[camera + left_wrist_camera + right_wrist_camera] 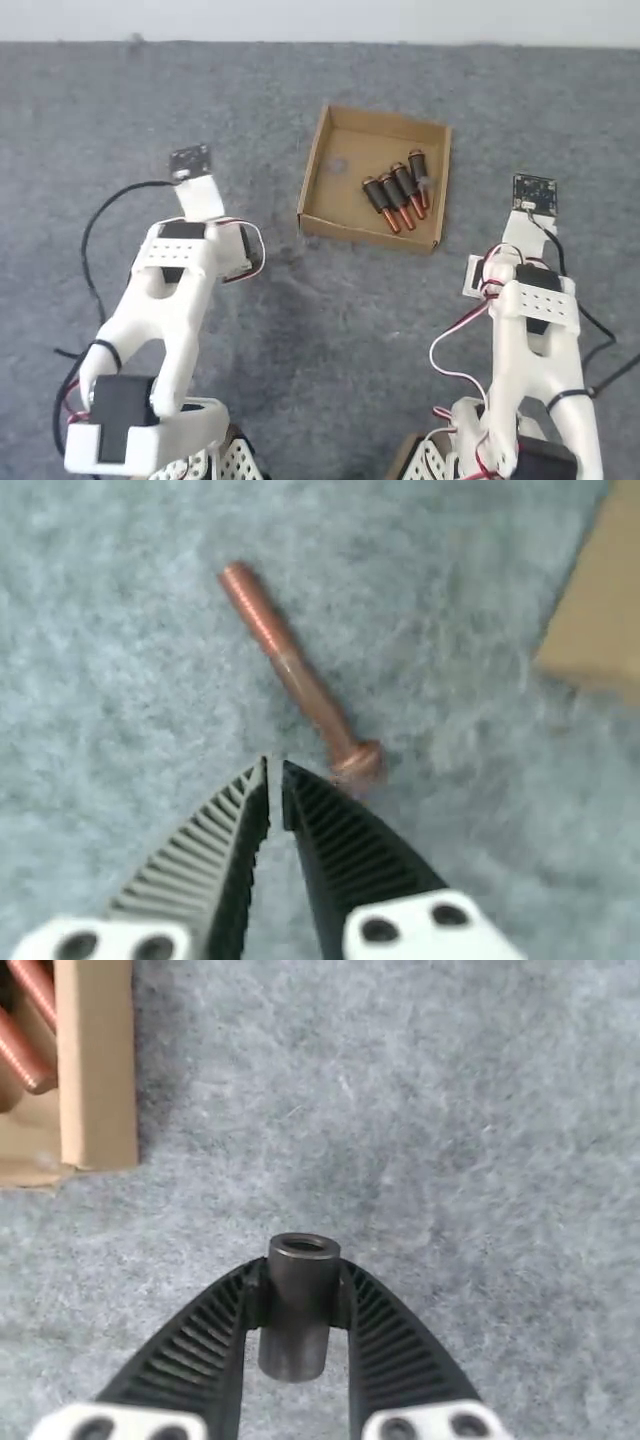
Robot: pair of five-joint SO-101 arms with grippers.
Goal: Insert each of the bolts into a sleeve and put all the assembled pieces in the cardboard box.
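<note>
Left gripper (275,770): fingers nearly closed with only a slit between them, holding nothing, hanging low over the grey surface (150,100).
Bolt (295,675): flat on the surface just past the left gripper's tips. Its flanged head is the end nearest them and sits slightly off their centre line. The long axis runs slantwise away from the tips.
Right gripper (300,1275): clamped on the sleeve (298,1310), pinching it near the fingertips.
Sleeve axis: roughly along the fingers, with the open bore exposed at the tip end.
Cardboard box (312,170): between the two arms and farther out, holding four assembled pieces (397,198) side by side.
Nearer arm: the left one, by a wide margin; the bolt is its to take.
Coming move, as I judge it: widen the left gripper, shift sideways over the shank, then close across it.
Room: bare surface all round the bolt. The box wall stands off to one side, well apart from it.
</note>
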